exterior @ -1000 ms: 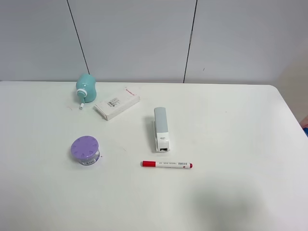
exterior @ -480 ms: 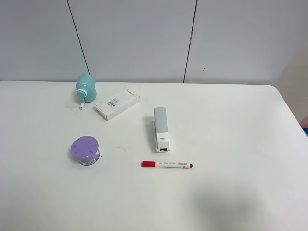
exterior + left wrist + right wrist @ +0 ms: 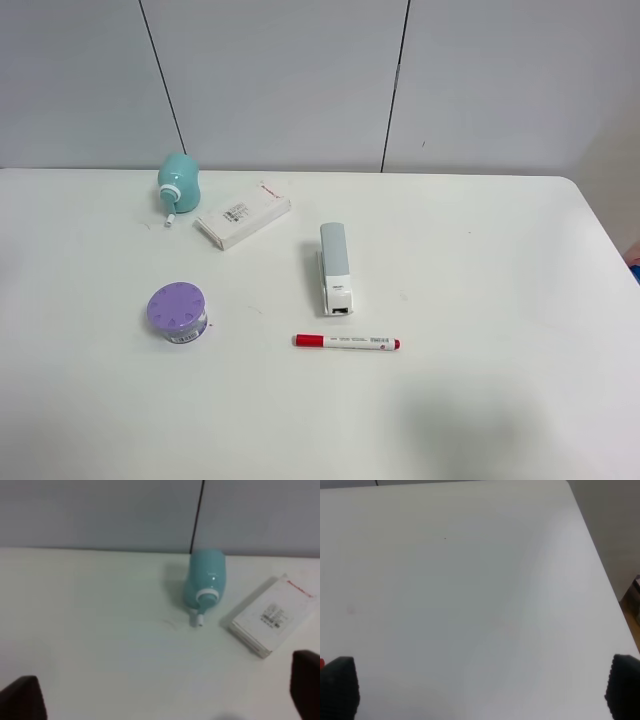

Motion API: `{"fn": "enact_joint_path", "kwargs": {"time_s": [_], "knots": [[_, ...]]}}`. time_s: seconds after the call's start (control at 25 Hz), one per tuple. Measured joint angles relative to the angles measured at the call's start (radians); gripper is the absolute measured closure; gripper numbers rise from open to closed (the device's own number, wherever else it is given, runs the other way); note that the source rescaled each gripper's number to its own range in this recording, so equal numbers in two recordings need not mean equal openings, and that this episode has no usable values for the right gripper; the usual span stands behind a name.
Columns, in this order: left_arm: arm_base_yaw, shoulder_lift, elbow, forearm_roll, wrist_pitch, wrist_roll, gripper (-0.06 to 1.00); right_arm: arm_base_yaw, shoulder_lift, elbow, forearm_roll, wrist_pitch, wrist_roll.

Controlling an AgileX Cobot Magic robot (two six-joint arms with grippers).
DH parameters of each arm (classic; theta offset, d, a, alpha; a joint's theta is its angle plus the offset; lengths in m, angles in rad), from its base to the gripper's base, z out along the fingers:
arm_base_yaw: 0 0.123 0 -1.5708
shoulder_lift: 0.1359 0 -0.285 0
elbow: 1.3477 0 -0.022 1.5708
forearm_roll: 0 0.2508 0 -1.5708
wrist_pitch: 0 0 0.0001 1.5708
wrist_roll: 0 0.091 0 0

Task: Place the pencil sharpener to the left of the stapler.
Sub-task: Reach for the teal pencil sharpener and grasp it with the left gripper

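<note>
Pencil sharpener [image 3: 178, 182] lies at the upper left of the overhead frame, near the far edge of the bench [image 3: 500, 290], crank end towards the camera. Stapler [image 3: 335, 266] lies lengthwise at frame centre, well apart from it. A white labelled box [image 3: 243, 220] sits between the two, just beside the sharpener and not touching it. A purple tub [image 3: 178, 312] stands at lower left. A red marker [image 3: 346, 342] lies just below the stapler. Left end effector [image 3: 162, 692] is spread wide, holding nothing, facing the sharpener. Right end effector [image 3: 480, 687] is spread wide, holding nothing, over bare bench.

Nothing on the table [image 3: 500, 260] has visibly moved.
</note>
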State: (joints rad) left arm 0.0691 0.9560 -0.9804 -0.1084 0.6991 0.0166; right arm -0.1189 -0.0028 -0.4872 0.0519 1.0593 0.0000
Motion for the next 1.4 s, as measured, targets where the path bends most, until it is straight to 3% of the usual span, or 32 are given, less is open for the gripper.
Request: {"fn": "enact_joint_path", "kwargs": {"time_s": [0.2, 0.36, 0.76, 1.0, 1.4], "knots": [[0.0, 0.306, -0.118, -0.095, -0.087, 0.113, -0.06, 0.0, 0.0, 0.0, 0.0, 0.0, 0.0], [-0.002, 0.498, -0.188, -0.143, -0.125, 0.148, -0.06, 0.0, 0.0, 0.0, 0.0, 0.0, 0.0], [-0.063, 0.858, -0.428, -0.168, -0.136, 0.274, -0.06, 0.0, 0.0, 0.0, 0.001, 0.0, 0.0], [-0.118, 1.042, -0.6, -0.168, -0.079, 0.352, -0.06, 0.0, 0.0, 0.0, 0.001, 0.0, 0.0], [-0.13, 1.215, -0.796, -0.161, 0.033, 0.362, -0.06, 0.0, 0.0, 0.0, 0.001, 0.0, 0.0]]}}
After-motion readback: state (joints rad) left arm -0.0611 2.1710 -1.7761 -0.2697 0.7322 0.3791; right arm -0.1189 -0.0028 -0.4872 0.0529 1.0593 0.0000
